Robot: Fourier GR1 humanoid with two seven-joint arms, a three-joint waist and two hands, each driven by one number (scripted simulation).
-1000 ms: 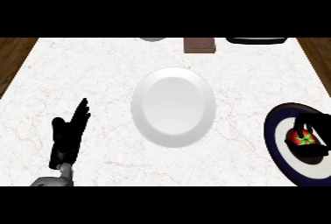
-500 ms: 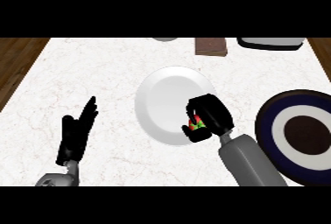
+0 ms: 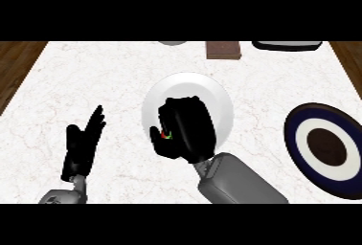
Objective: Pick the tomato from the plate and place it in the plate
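— What do we see from the head view at the middle of the frame?

— We see the right hand [image 3: 185, 128] over the lower half of the white plate [image 3: 194, 93], its fingers curled round the tomato [image 3: 167, 135]. Only a sliver of red and green shows at the hand's left edge. Whether the tomato touches the plate we cannot tell.

— And at the lower left?

— The left hand [image 3: 81, 146] rests there above the pale marble counter [image 3: 84, 81], fingers straight and slightly apart, holding nothing.

— What else do we make out?

— A dark blue plate [image 3: 300, 139] with a white ring and brown centre lies at the right edge, well apart from the white one. Along the top edge we see a brown block [image 3: 223, 50], a dark tray [image 3: 286, 45] at upper right and a grey object [image 3: 172, 43], all cut off.
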